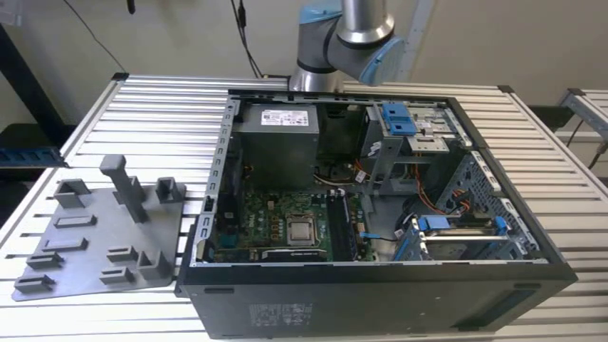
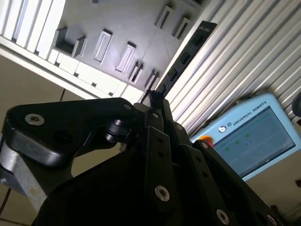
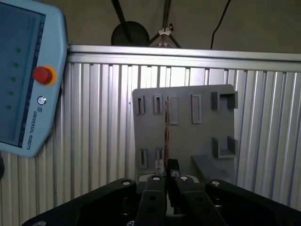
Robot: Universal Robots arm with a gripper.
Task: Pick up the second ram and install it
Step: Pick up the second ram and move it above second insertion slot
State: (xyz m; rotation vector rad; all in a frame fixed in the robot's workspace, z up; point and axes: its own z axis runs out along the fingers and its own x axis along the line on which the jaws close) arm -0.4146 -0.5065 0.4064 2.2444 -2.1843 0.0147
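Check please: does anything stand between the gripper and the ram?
Nothing visible does. In both wrist views the gripper grips the ram by one end, and the ram points out over the grey fixture plate.

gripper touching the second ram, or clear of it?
Touching. In the second wrist view the gripper is shut on the second ram, which juts out from between its fingertips with no gap.

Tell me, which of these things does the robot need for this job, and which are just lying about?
For the job: the second ram, held in the shut gripper; the open computer case.
Lying about: grey fixture plate; teach pendant; slatted table.
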